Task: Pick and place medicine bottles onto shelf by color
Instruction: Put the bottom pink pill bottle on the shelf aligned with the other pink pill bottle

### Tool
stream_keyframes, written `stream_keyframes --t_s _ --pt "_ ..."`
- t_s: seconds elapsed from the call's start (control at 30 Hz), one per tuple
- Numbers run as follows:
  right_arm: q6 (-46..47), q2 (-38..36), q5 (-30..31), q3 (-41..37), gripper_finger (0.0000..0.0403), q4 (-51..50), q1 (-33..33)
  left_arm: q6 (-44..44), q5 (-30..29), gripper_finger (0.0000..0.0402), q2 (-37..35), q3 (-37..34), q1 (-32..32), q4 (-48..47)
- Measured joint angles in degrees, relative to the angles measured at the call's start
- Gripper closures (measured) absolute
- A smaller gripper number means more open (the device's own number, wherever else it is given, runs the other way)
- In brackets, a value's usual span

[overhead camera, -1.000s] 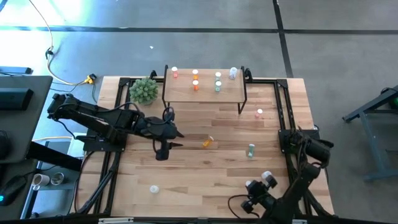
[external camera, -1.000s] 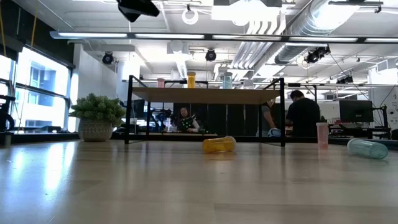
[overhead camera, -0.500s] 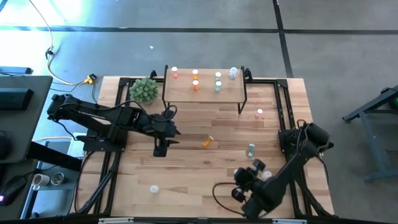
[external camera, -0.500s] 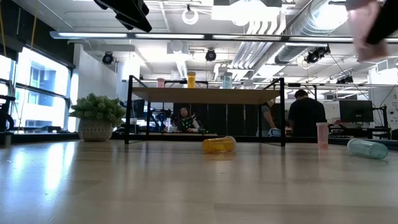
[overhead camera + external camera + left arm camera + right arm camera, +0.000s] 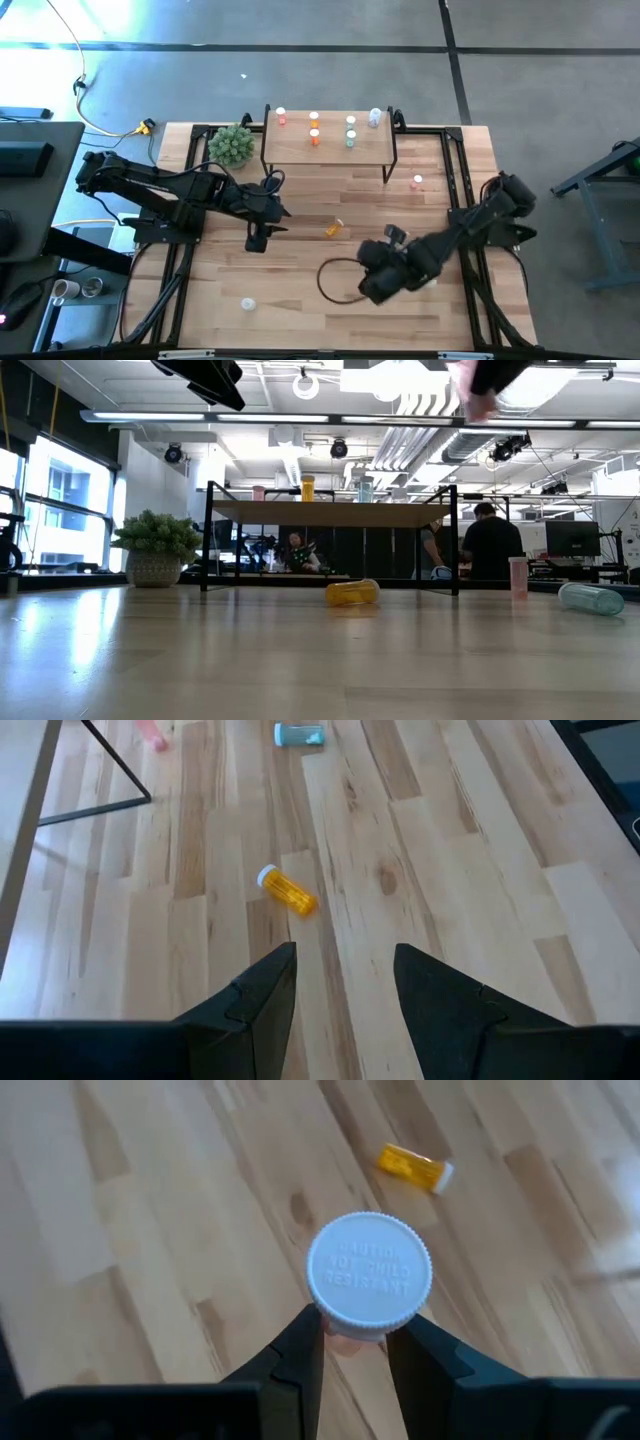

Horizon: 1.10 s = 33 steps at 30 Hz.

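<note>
My right gripper point(image 5: 392, 236) is shut on a white-capped pink bottle point(image 5: 369, 1270) high over the table's middle right; in the low view the bottle point(image 5: 478, 390) is a blur at the top. My left gripper point(image 5: 340, 970) is open and empty above the table's left middle point(image 5: 258, 236). An orange bottle point(image 5: 333, 228) lies on its side between the two grippers. The shelf point(image 5: 325, 152) stands at the far edge with pink, orange, green and clear bottles upright on its top. My right gripper pinches the bottle's pink body just under the white cap point(image 5: 345, 1342) between its two fingers point(image 5: 300, 1350). The cap's top faces the wrist camera. The bottle is lifted clear of the table.
A pink bottle point(image 5: 417, 182) stands on the table right of the shelf. A white one point(image 5: 248, 303) sits near the front left. A teal bottle point(image 5: 299, 734) lies right of the orange one. A potted plant point(image 5: 232, 145) stands left of the shelf. People show behind the table.
My right gripper has swung from the table's near right corner toward the middle and the far edge, carrying the pink bottle clear of the table. My left gripper shifted a little at first and has since kept still.
</note>
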Motion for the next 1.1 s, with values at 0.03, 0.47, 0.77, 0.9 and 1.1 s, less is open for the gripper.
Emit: stream_keyframes --t_s 0.03,0.47,0.77,0.9,1.1 --pt "-1.73 -0.28 -1.39 0.0 0.0318 0.86 -1.13 -0.02 0.0 0.0241 0.0 0.0 0.0 0.02" --pt "-19.6 -0.68 -21.68 0.0 0.0318 10.67 -14.61 -9.68 -0.09 0.0241 0.0 0.0 0.0 0.31" --pt "-25.83 -0.67 -28.09 0.0 0.0318 16.48 -19.32 -15.13 3.33 0.0241 0.0 0.02 0.0 3.23" --pt "-26.75 -0.67 -28.59 0.0 0.0318 17.55 -20.34 -15.96 4.93 0.0241 0.06 0.02 0.0 5.39" --pt "-26.75 -0.31 -28.68 0.0 0.0318 19.59 -20.9 -16.06 6.3 0.0238 0.79 0.05 0.0 8.0"
